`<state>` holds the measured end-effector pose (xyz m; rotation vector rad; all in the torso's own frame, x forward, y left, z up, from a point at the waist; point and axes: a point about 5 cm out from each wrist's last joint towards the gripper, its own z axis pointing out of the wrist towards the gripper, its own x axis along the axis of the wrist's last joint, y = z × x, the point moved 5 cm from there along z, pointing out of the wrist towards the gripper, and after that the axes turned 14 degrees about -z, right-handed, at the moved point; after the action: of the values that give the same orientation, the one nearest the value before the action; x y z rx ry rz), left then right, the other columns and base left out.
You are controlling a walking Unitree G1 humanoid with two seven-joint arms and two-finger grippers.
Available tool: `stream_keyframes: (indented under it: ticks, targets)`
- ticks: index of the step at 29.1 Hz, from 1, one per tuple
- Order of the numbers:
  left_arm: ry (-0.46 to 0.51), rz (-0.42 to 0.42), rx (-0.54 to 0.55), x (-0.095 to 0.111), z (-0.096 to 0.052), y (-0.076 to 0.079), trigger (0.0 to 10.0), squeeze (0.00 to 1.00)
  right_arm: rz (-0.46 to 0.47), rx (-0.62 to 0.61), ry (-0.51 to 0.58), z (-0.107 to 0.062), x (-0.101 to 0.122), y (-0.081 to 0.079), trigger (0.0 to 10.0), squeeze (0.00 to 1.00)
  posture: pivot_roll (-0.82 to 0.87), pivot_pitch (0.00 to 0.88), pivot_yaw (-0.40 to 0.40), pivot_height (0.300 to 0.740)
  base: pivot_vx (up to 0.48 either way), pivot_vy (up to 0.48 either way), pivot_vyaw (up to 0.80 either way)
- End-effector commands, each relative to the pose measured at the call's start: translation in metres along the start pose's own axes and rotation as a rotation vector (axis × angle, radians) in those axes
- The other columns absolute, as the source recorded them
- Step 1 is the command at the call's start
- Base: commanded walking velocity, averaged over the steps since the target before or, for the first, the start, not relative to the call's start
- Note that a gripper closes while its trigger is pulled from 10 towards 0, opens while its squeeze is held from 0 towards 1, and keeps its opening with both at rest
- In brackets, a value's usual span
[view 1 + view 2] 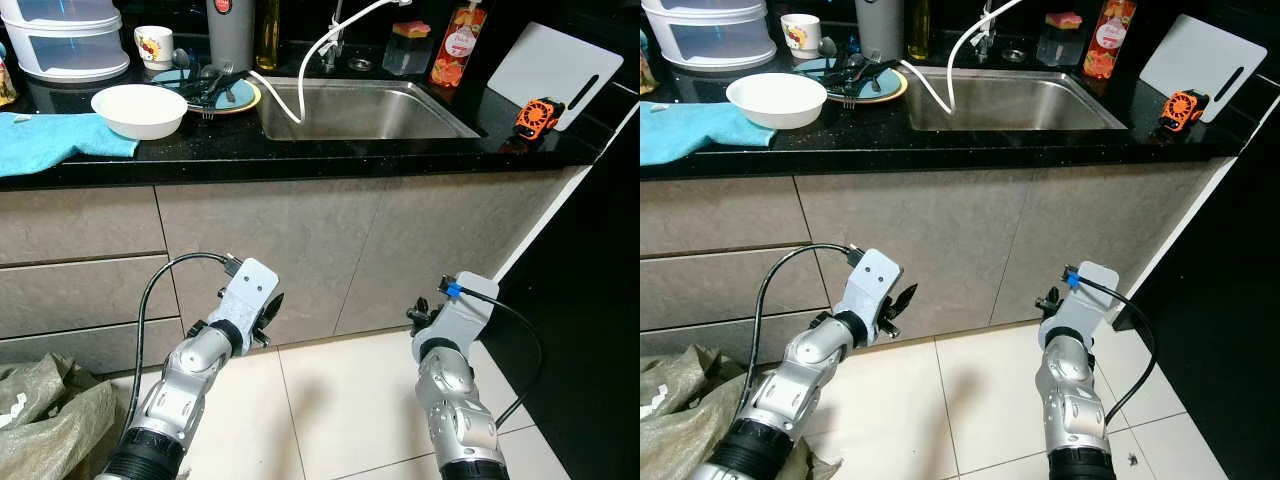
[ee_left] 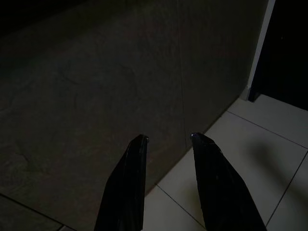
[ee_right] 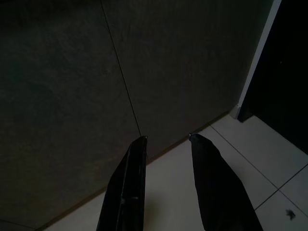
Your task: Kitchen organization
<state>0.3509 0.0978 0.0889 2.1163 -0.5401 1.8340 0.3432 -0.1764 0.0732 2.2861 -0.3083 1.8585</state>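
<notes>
Left eye view: glossy black countertop (image 1: 330,150)

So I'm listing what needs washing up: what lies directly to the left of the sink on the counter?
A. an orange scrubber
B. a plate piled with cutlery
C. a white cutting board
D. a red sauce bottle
B: the plate holding dark cutlery sits right beside the left rim of the sink, with the white bowl further left; the cutting board and the orange item lie on the sink's right.
</notes>
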Motion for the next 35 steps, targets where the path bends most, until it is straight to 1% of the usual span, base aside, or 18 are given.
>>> stream_keyframes:
  ticks: [1,2,5,11,12,14,15,17,18,19,20,23,24,26,28,30,34,35]
  targets:
    - [-0.010,-0.010,-0.002,-0.0014,0.0020,0.0010,10.0,0.00,-0.005,-0.016,-0.011,0.0008,-0.0028,0.0062,10.0,0.00,0.24,0.000,-0.097,0.740,0.000,0.000,0.00]
    - [-0.013,0.001,-0.012,-0.0021,0.0025,0.0029,10.0,0.00,-0.003,-0.016,-0.009,-0.0001,-0.0016,0.0049,10.0,0.00,0.23,0.000,-0.097,0.740,0.000,0.000,0.00]
    - [-0.012,-0.012,-0.004,-0.0019,0.0026,0.0013,10.0,0.00,-0.003,-0.016,-0.010,-0.0006,-0.0019,0.0049,10.0,0.00,0.23,0.000,-0.097,0.740,0.000,0.000,0.00]
    - [-0.018,0.004,-0.014,-0.0031,0.0016,0.0028,10.0,0.00,-0.003,-0.019,-0.014,-0.0011,-0.0034,0.0067,10.0,0.00,0.24,0.000,-0.094,0.740,0.000,0.000,0.00]
    - [-0.012,-0.018,0.003,-0.0018,0.0013,-0.0004,10.0,0.00,-0.004,-0.016,-0.013,-0.0012,-0.0032,0.0059,10.0,0.00,0.24,0.000,-0.095,0.740,0.000,0.000,0.00]
    - [-0.014,-0.018,-0.003,-0.0017,0.0017,0.0006,10.0,0.00,-0.004,-0.017,-0.014,-0.0010,-0.0032,0.0056,10.0,0.00,0.24,0.000,-0.098,0.740,0.000,0.000,0.00]
    - [-0.019,0.010,-0.017,-0.0028,0.0018,0.0036,10.0,0.00,-0.002,-0.015,-0.015,-0.0006,-0.0031,0.0046,10.0,0.00,0.24,0.000,-0.098,0.740,0.000,0.000,0.00]
    - [-0.020,0.020,-0.021,-0.0032,0.0016,0.0043,10.0,0.00,-0.002,-0.014,-0.015,-0.0005,-0.0031,0.0041,10.0,0.00,0.24,0.000,-0.098,0.740,0.000,0.000,0.00]
    - [-0.015,-0.005,-0.001,-0.0023,0.0009,0.0005,10.0,0.00,-0.003,-0.009,-0.014,-0.0005,-0.0029,0.0033,10.0,0.00,0.24,0.000,-0.095,0.740,0.000,0.000,0.00]
    - [-0.015,-0.005,-0.001,-0.0023,0.0009,0.0005,10.0,0.00,-0.003,-0.009,-0.014,-0.0005,-0.0029,0.0033,10.0,0.00,0.24,0.000,-0.095,0.740,0.000,0.000,0.00]
    - [-0.014,-0.031,0.005,-0.0012,0.0014,-0.0011,10.0,0.00,-0.003,-0.010,-0.014,-0.0003,-0.0031,0.0038,10.0,0.00,0.24,0.003,-0.096,0.740,0.000,0.000,0.00]
    - [-0.020,-0.005,-0.011,-0.0023,0.0016,0.0018,10.0,0.00,-0.001,-0.013,-0.017,0.0000,-0.0034,0.0038,10.0,0.00,0.24,0.004,-0.099,0.740,0.000,0.000,0.00]
    - [-0.021,0.018,-0.015,-0.0031,0.0011,0.0025,10.0,0.00,-0.001,-0.010,-0.016,0.0000,-0.0034,0.0030,10.0,0.00,0.24,0.004,-0.099,0.740,0.000,0.000,0.00]
    - [-0.015,-0.022,0.001,-0.0010,0.0020,-0.0004,10.0,0.00,-0.001,-0.009,-0.015,-0.0001,-0.0031,0.0028,10.0,0.00,0.24,0.006,-0.099,0.740,0.000,0.000,0.00]
    - [-0.017,-0.021,-0.004,-0.0010,0.0023,0.0002,10.0,0.00,-0.001,-0.011,-0.016,-0.0001,-0.0032,0.0030,10.0,0.00,0.24,0.007,-0.099,0.740,0.000,0.000,0.00]
    - [-0.021,0.004,-0.016,-0.0023,0.0020,0.0027,10.0,0.00,0.000,-0.012,-0.016,0.0000,-0.0031,0.0029,10.0,0.00,0.24,0.007,-0.099,0.740,0.000,0.000,0.00]
    - [-0.017,-0.029,0.002,-0.0009,0.0021,-0.0004,10.0,0.00,-0.002,-0.009,-0.014,-0.0001,-0.0026,0.0030,10.0,0.00,0.24,0.010,-0.102,0.740,0.000,0.000,0.00]
    - [-0.022,-0.004,-0.011,-0.0022,0.0020,0.0019,10.0,0.00,-0.002,-0.010,-0.016,0.0003,-0.0029,0.0032,10.0,0.00,0.24,0.010,-0.102,0.740,0.000,0.000,0.00]
